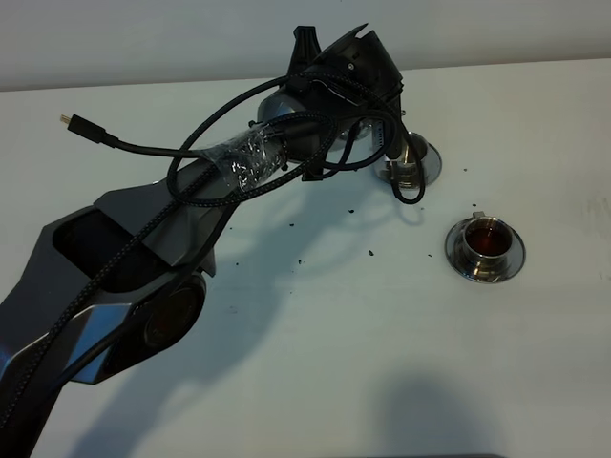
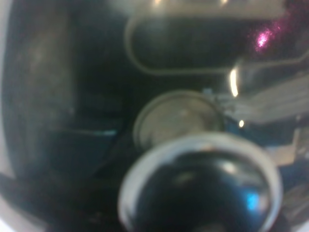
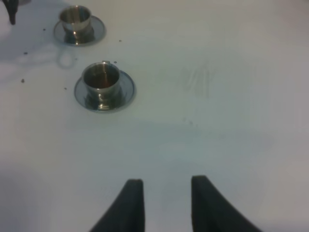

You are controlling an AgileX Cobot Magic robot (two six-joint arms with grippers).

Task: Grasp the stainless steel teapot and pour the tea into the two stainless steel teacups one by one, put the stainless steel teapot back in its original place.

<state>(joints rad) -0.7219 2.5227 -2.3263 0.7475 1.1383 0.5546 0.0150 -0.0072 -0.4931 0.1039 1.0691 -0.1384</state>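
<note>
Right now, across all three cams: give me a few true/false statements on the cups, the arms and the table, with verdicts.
1. The nearer small shiny steel teacup holds dark reddish-brown tea. True.
2. Both teacups share one saucer. False: each stands on its own round steel saucer.
3. The right gripper has a cup between its fingers. False: the fingers stand apart and empty over the white table.
4. The black left arm partly covers the farther teacup in the high view. True.
</note>
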